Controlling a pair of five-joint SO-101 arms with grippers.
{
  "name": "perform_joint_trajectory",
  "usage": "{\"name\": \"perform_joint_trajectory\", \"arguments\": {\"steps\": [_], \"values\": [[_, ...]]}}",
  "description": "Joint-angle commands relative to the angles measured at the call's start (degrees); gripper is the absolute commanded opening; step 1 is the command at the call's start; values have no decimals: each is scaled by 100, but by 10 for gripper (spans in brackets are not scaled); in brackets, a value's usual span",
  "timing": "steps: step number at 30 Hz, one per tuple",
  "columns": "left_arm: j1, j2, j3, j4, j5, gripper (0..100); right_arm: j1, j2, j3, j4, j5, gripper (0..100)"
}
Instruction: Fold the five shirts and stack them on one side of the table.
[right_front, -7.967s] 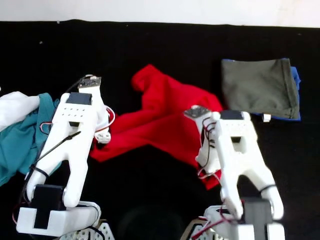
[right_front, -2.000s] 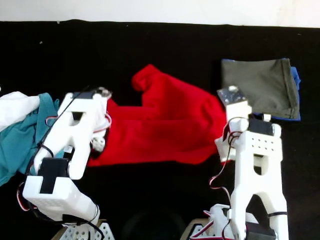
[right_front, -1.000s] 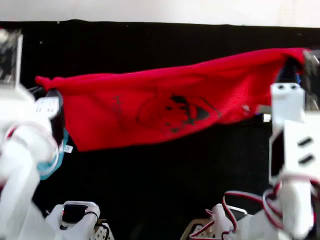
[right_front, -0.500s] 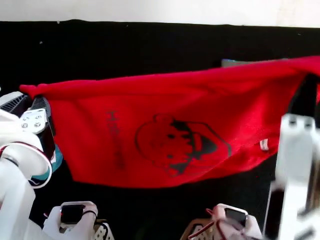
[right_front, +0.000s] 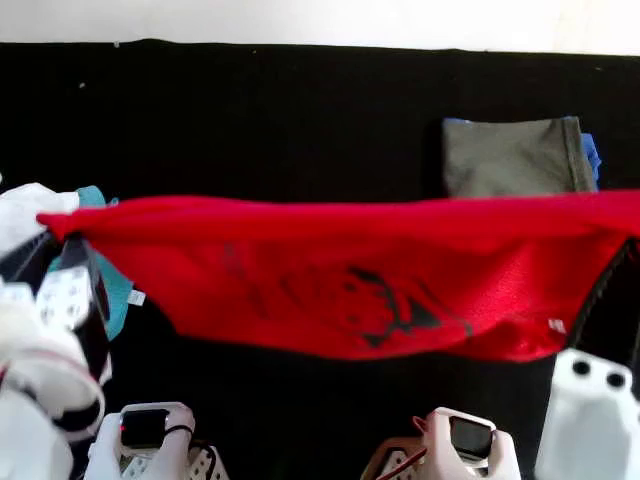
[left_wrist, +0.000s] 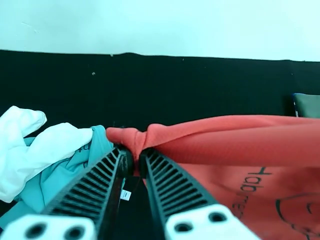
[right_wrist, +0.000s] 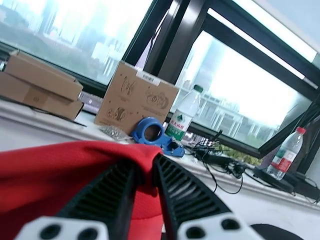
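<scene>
- Lifted from a crumpled heap on the worktop (right_front: 250, 110) two seconds ago, now stretched wide in the air between both arms: red shirt (right_front: 350, 270), print showing.
- Left claw (left_wrist: 134, 156) pinching one gathered corner, near the white shirt (left_wrist: 30, 145) and teal shirt (left_wrist: 75, 165).
- Right claw (right_wrist: 145, 167) pinching the opposite corner.
- Behind it, folded grey shirt (right_front: 510, 155) lying on a blue shirt (right_front: 592, 155).

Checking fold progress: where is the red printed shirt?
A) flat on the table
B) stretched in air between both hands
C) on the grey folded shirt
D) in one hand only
B: the red printed shirt hangs stretched, its ends pinched in the left hand and right hand.
</scene>
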Motion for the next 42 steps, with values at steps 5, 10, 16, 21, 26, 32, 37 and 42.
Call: {"name": "perform_joint_trajectory", "arguments": {"steps": [5, 10, 16, 21, 26, 32, 37, 42], "values": [[-110, -620, 479, 0, 18, 8, 127, -31, 92, -31, -26, 5], [-119, -488, 1710, -651, 9, 8, 101, 523, 875, -268, -26, 5], [-119, 523, 2993, -2189, 9, 8, -453, 1490, 2290, -1332, -26, 5], [-119, 2105, 2712, -3253, 9, 8, -1007, 2378, 3055, -2519, -26, 5], [-119, 3890, 1332, -3578, 9, 8, -1200, 3503, 3099, -3275, -26, 5], [-127, 5543, -435, -3543, 9, 8, -1209, 4330, 3099, -3688, -26, 5], [-84, 6396, -760, -3182, 9, 8, -1323, 4699, 3240, -3327, -62, 5], [-84, 7081, -752, -2840, 9, 8, -1631, 5165, 3538, -2967, -62, 5]]}}
